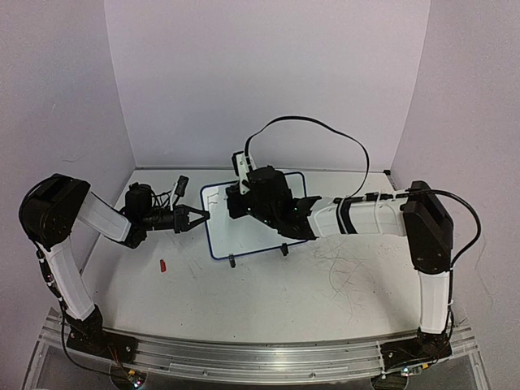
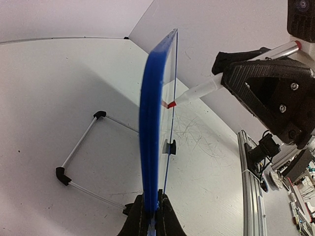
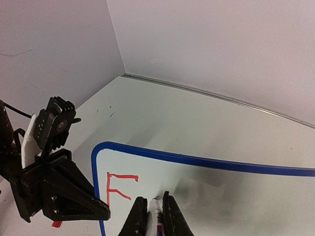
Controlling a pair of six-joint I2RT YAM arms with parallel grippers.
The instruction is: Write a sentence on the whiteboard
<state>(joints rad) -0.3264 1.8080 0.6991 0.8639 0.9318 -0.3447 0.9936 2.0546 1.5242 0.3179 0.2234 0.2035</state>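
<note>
The whiteboard (image 1: pixel 244 237) stands tilted on the table in the top view, with a blue frame. My left gripper (image 1: pixel 203 218) is shut on its left edge; the left wrist view shows the board edge-on (image 2: pixel 150 123) between the gripper's (image 2: pixel 153 216) jaws. My right gripper (image 1: pixel 237 199) is shut on a white marker (image 3: pixel 155 216) over the board's upper left. The marker's red tip (image 2: pixel 171 104) touches the board face. Of the sentence, only a red letter "F" (image 3: pixel 118 187) shows, just left of the right gripper (image 3: pixel 155 209) on the whiteboard (image 3: pixel 221 191).
A small red cap (image 1: pixel 163 265) lies on the table in front of the left gripper. The board's black feet (image 1: pixel 232 262) rest on the table, with a wire stand (image 2: pixel 78 157) behind it. Faint scribbles (image 1: pixel 349 276) mark the table at right. Walls enclose three sides.
</note>
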